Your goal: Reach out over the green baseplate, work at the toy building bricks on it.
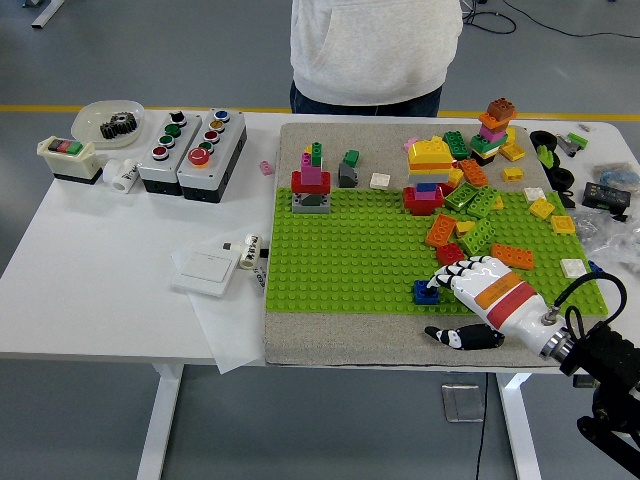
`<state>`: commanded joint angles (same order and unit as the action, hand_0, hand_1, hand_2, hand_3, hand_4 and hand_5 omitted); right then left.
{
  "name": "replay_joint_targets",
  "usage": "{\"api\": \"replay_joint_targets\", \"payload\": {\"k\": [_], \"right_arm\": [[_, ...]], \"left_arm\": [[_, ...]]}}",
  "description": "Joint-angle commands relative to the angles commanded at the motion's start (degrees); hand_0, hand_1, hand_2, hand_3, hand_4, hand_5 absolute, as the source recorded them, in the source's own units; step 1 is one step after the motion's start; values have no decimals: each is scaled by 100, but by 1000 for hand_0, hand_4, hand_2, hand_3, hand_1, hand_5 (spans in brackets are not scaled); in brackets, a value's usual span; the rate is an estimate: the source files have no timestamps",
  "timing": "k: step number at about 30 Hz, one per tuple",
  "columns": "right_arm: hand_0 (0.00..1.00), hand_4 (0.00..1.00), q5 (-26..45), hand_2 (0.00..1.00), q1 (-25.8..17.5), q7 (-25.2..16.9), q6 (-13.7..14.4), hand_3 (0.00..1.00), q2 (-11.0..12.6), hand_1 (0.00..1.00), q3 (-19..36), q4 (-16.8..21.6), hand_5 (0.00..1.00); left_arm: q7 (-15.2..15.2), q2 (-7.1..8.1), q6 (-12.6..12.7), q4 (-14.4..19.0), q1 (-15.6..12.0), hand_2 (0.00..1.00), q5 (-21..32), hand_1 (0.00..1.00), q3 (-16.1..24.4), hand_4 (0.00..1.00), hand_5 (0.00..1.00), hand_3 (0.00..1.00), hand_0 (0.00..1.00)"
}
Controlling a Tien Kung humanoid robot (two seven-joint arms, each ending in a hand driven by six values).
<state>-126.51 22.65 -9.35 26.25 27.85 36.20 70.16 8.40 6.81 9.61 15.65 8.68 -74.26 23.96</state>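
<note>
The green baseplate (350, 245) lies on a grey mat in the middle of the table. My right hand (452, 290), white with orange and red bands, rests low over the plate's near right corner. Its fingers (447, 272) are spread and relaxed, the thumb (455, 337) pointing left over the mat. A small blue brick (425, 291) sits on the plate just left of the fingertips, touching or nearly so. A red brick (450, 252) lies just beyond the fingers. Loose orange, green and yellow bricks (475, 200) crowd the plate's far right. My left hand is out of sight.
A red, pink and green brick stack (311, 180) stands at the plate's far left edge. Two button boxes (190, 150), a bowl with a gear (108, 122) and a white switch (205, 266) lie at left. A person (375, 50) stands at the far side, hands unseen.
</note>
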Motion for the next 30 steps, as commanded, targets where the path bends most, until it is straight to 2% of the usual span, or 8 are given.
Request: {"api": "replay_joint_targets", "payload": {"k": [14, 30], "right_arm": [[498, 812, 74, 687, 61, -13, 113, 580, -15, 617, 73, 125, 565], [505, 813, 137, 686, 149, 2, 118, 580, -171, 617, 9, -130, 562]], "left_arm": [[-7, 8, -26, 0, 4, 714, -24, 650, 7, 665, 690, 617, 685], [8, 6, -58, 7, -9, 715, -81, 650, 39, 666, 688, 617, 685]]}}
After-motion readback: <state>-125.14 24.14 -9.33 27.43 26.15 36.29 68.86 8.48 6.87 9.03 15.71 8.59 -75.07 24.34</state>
